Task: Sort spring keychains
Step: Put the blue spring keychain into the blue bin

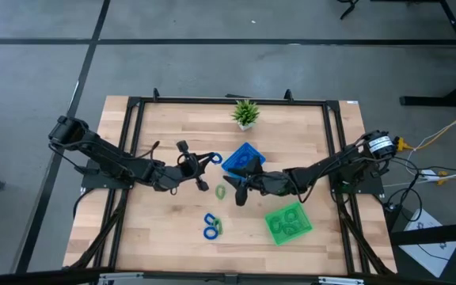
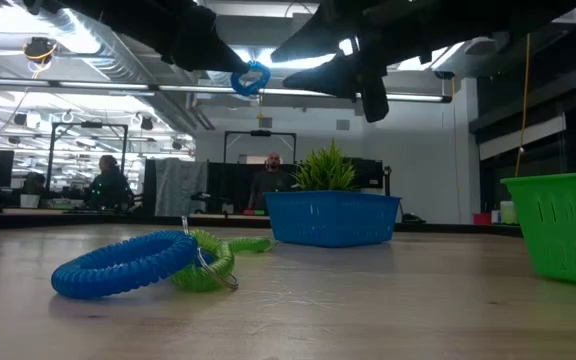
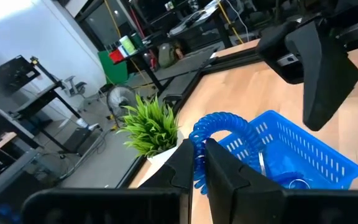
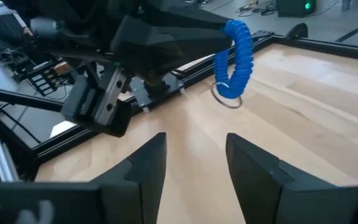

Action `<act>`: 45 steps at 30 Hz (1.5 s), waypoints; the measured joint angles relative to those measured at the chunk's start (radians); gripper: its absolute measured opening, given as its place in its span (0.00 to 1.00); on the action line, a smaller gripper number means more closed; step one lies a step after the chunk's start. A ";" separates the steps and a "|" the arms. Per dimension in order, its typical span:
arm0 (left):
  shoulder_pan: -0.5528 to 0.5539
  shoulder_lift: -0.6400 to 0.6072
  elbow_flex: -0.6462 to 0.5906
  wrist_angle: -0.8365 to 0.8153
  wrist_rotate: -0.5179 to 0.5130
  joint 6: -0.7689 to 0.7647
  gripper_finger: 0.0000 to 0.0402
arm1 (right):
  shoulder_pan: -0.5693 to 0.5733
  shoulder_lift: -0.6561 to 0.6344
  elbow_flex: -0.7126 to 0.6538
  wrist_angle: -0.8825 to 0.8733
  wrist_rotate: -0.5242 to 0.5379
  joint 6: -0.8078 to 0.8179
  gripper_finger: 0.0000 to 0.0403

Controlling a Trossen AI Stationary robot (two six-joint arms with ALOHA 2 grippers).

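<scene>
Left wrist view: bright blue coiled spring keychain [image 3: 219, 134] pinched in left gripper [image 3: 197, 163] jaws; right gripper [image 4: 191, 162] jaws spread.

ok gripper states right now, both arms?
Left gripper: closed on a blue keychain, raised near the blue tray.
Right gripper: open, empty, above the table.

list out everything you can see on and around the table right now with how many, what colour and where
Held keychain: one, blue, in the left claw above the table.
Loose keychains: two blue and one green tangled near the front edge; one green mid-table.
Blue tray: one, centre, blue coils inside.
Green tray: one, front right, green coils inside.
Potted plant: one, green, back edge.
People: two, in the room behind.
Left claw: shut on the held keychain.
Right claw: open, empty, mid-table.
</scene>
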 joint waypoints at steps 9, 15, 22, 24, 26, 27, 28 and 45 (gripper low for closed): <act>0.000 0.000 0.000 0.030 0.054 -0.003 0.04 | -0.044 0.000 0.000 0.001 -0.028 0.003 0.41; 0.000 0.000 0.000 0.030 0.057 -0.016 0.04 | -0.052 0.000 0.000 0.061 -0.070 -0.010 0.41; 0.000 0.000 0.000 0.030 0.107 -0.030 0.04 | -0.071 0.000 0.000 0.089 -0.069 -0.047 0.41; 0.000 0.000 0.000 0.030 0.109 -0.030 0.04 | -0.078 0.000 0.000 0.090 -0.068 -0.047 0.41; 0.000 0.000 0.000 0.030 0.115 -0.035 0.04 | -0.084 0.000 0.000 0.090 -0.068 -0.047 0.41; 0.000 0.000 0.000 0.030 0.119 -0.038 0.04 | -0.088 0.000 0.000 0.090 -0.069 -0.048 0.41; 0.000 0.000 0.000 0.030 0.126 -0.043 0.04 | -0.089 0.000 0.000 0.090 -0.068 -0.049 0.41; 0.000 0.000 0.000 0.030 0.171 -0.057 0.04 | -0.095 0.000 0.000 0.090 -0.071 -0.050 0.39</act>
